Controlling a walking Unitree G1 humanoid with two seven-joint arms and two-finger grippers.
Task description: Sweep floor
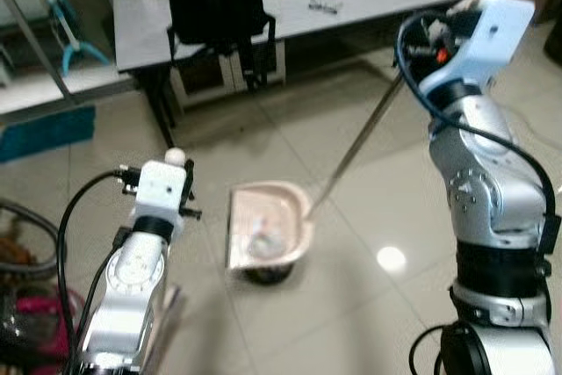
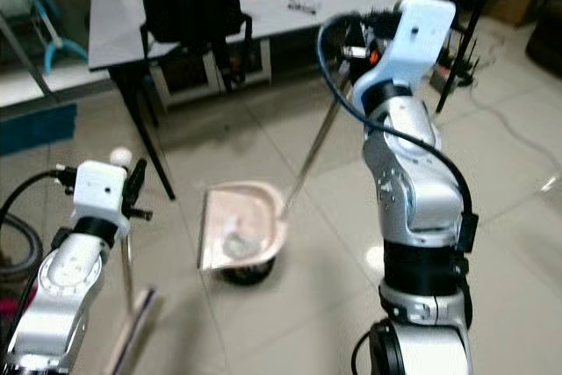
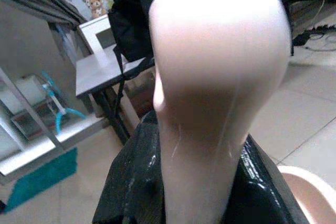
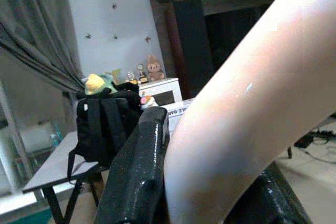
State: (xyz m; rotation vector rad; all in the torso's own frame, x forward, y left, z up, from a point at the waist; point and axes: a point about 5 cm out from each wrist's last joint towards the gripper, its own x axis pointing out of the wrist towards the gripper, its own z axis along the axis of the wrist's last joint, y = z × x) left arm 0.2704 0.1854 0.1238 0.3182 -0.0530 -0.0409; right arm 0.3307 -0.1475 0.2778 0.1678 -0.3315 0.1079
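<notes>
Both tools are clenched: right tool (image 2: 373,46) on the dustpan (image 2: 241,226) handle, left tool (image 2: 123,183) on the broom (image 2: 132,322). Keep the pan flat, hold it over the black bin.

A pale pink dustpan (image 1: 268,230) is seen held up above a black bin, its pan tilted up, with a small grey clump of debris (image 2: 237,243) held inside. Its thin metal handle (image 1: 356,147) is slanted upward. A pale pink broom handle (image 3: 210,103) is shown upright, its top rounded.
</notes>
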